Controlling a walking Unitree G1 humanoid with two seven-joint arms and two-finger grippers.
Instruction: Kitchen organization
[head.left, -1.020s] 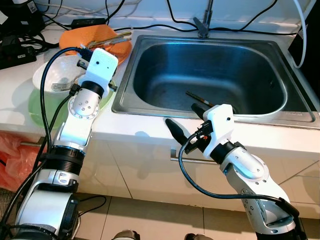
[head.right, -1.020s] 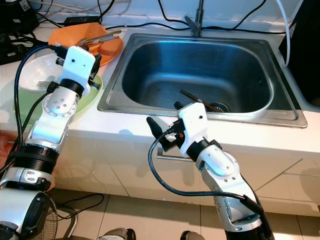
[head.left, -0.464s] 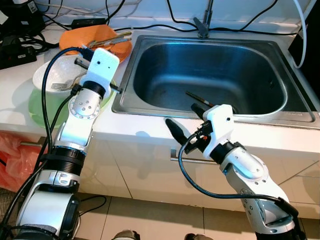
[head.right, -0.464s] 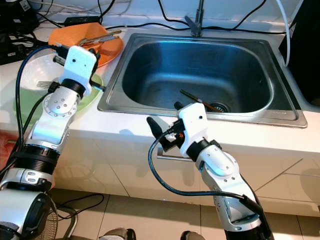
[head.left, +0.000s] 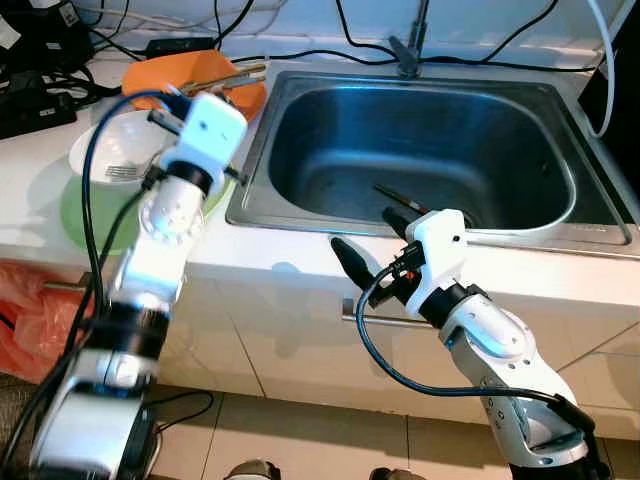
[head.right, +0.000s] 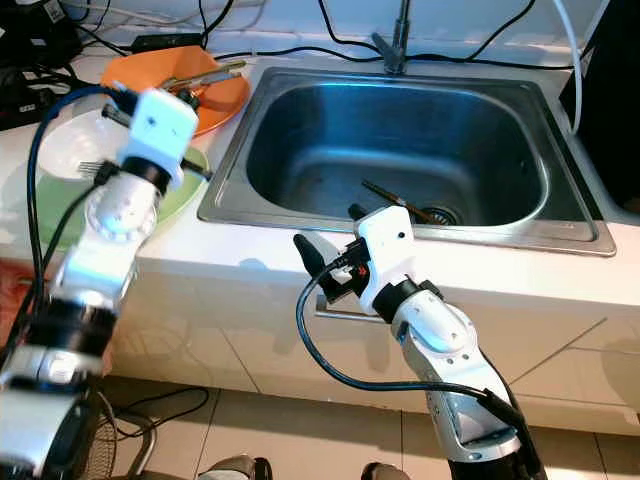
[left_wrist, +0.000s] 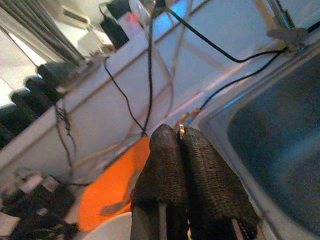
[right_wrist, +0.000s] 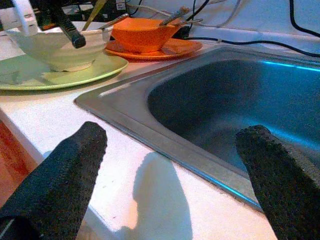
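- Left eye view: the left gripper (head.left: 168, 108), fingers pressed together on a thin utensil handle whose kind I cannot tell, has edged toward one o'clock, now over the white ceramic bowl (head.left: 112, 150) on the green plate (head.left: 75, 212).
- The orange dish (head.left: 180, 72) sits at twelve o'clock.
- The right gripper (head.right: 328, 240) stays spread open, empty, at the stainless steel sink (head.left: 420, 140) front rim; the transfer looks underway.

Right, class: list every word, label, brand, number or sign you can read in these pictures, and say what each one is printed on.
No readable text in any view.
The dark devices at the back left of the counter carry no legible marking.
Sink, orange dish, white bowl and green plate: no print visible.
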